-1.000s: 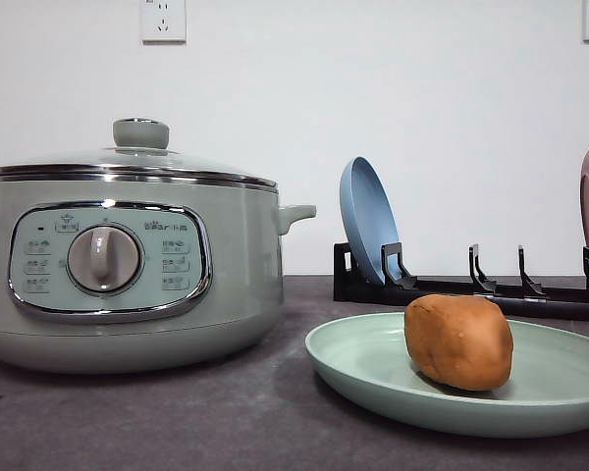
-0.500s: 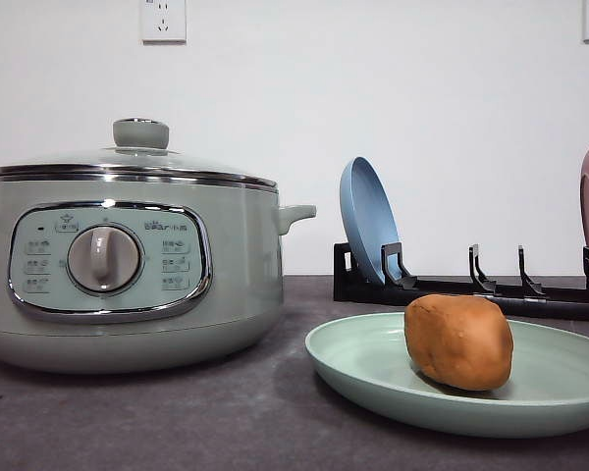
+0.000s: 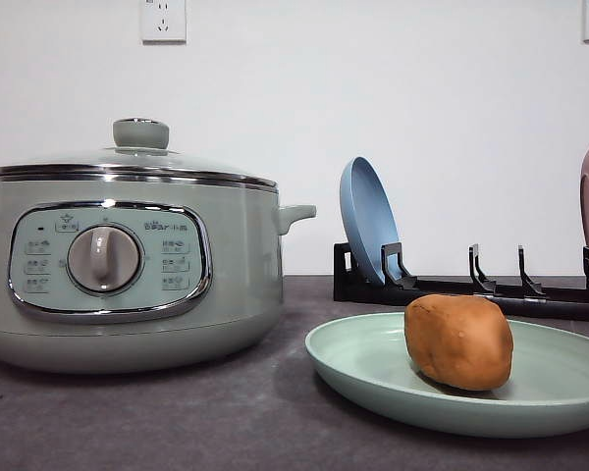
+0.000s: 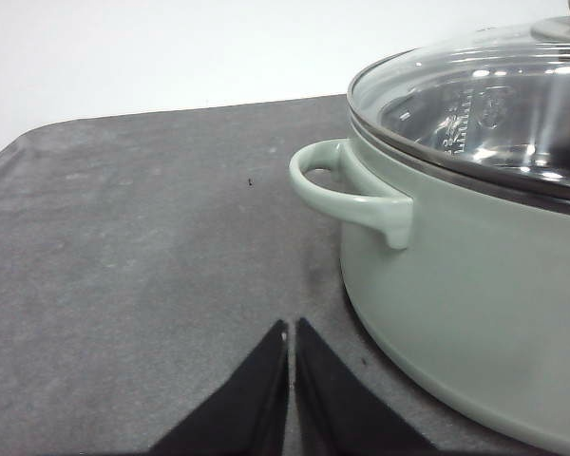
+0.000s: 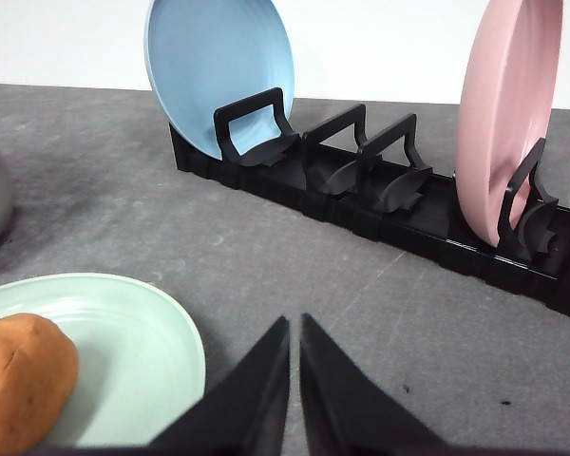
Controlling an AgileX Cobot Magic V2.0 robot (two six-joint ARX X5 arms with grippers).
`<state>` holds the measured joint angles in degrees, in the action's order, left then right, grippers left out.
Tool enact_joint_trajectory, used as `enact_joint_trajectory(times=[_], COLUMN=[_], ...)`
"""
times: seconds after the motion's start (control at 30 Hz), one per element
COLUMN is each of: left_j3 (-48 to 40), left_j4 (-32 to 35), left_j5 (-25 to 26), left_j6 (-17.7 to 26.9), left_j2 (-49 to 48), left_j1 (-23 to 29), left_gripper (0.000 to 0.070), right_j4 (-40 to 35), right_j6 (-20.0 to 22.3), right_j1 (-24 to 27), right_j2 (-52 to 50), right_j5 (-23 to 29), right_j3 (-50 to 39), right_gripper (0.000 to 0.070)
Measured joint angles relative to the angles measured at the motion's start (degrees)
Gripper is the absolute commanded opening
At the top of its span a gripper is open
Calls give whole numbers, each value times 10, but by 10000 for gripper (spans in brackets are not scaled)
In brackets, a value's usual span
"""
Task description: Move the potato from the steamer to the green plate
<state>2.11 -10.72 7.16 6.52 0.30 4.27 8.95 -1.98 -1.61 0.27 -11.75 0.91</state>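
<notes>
Jaws of the left gripper (image 4: 290, 399) and right gripper (image 5: 293, 399) are pressed together, empty. The steamer (image 3: 128, 265) sits lidded at frame left; lower right, the green plate (image 3: 373, 368) holds the potato (image 3: 458, 341). Transfer looks done; both arms already withdrawn

Open gap btwn steamer (image 3: 128, 265) & green plate (image 3: 373, 368); dish rack (image 3: 471, 285) behind plate.

Dark grey surface (image 3: 177, 422) carries the steamer (image 3: 128, 265) at frame left, green plate (image 3: 373, 378) lower right, black rack (image 3: 452, 287) behind.
</notes>
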Motion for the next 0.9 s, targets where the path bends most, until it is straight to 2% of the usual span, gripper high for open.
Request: enact_joint_trajectory(times=[0.9], left_j3=[0], left_j4=[0], left_j5=[0], left_j6=[0], left_j2=[0], left_j1=[0], left_gripper=[5], right_j4=[0], right_j6=[0], right_j1=[0], right_j2=[0], right_j5=[0], right_j3=[0], right_gripper=[6])
